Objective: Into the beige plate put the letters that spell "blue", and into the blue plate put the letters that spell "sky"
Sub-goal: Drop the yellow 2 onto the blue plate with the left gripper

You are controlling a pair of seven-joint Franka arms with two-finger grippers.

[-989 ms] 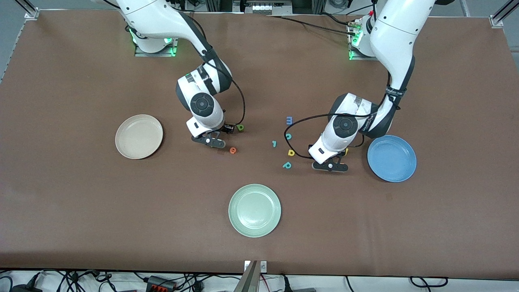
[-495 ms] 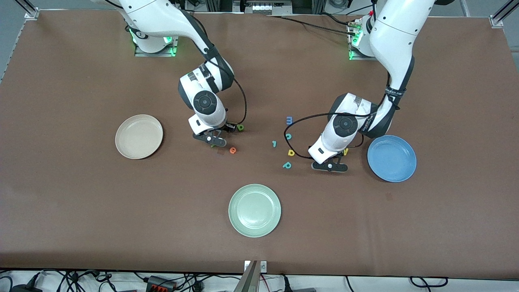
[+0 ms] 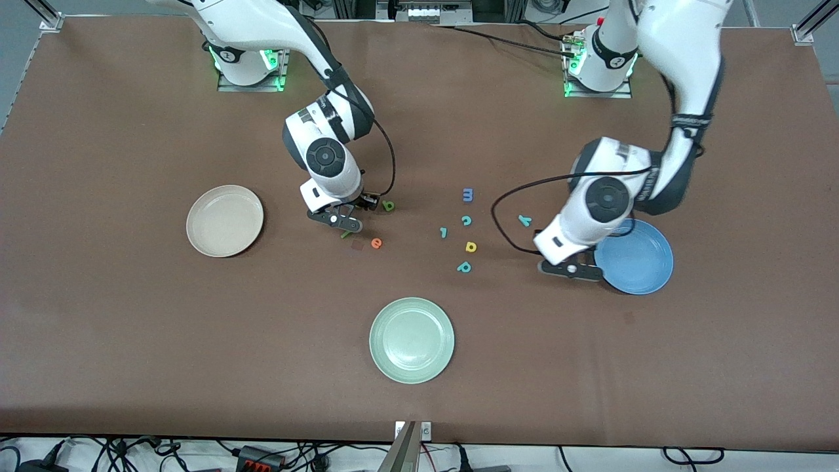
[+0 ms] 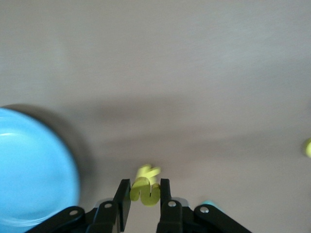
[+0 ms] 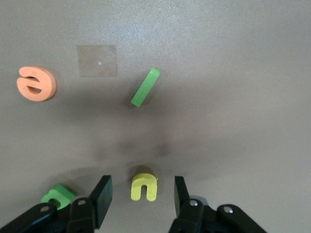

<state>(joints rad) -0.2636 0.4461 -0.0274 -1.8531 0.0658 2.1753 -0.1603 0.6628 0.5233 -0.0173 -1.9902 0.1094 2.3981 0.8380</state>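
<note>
My left gripper [image 4: 145, 187] is shut on the yellow "s" [image 4: 144, 191]; a blurred yellow piece shows just past it. It hangs over the table at the rim of the blue plate [image 3: 639, 262], which also fills a corner of the left wrist view [image 4: 29, 165]. The teal "y" [image 3: 524, 220] lies beside it. My right gripper [image 5: 141, 194] is open, its jaws either side of the yellow "u" [image 5: 144, 187] without touching it. Close by lie the dark green "l" [image 5: 145, 87], orange "e" [image 5: 36, 83] and green "b" [image 5: 58, 195]. The beige plate [image 3: 225, 220] holds nothing.
A pale green plate [image 3: 411, 339] sits nearest the front camera. Between the arms lie a blue "m" [image 3: 468, 194], teal "c" [image 3: 467, 221], teal hooked piece [image 3: 444, 232], yellow "a"-like letter [image 3: 470, 246] and teal "p" [image 3: 464, 267].
The left gripper shut on the yellow "s" and carried it toward the blue plate, uncovering the teal "y". The right gripper shifted slightly and stayed open.
</note>
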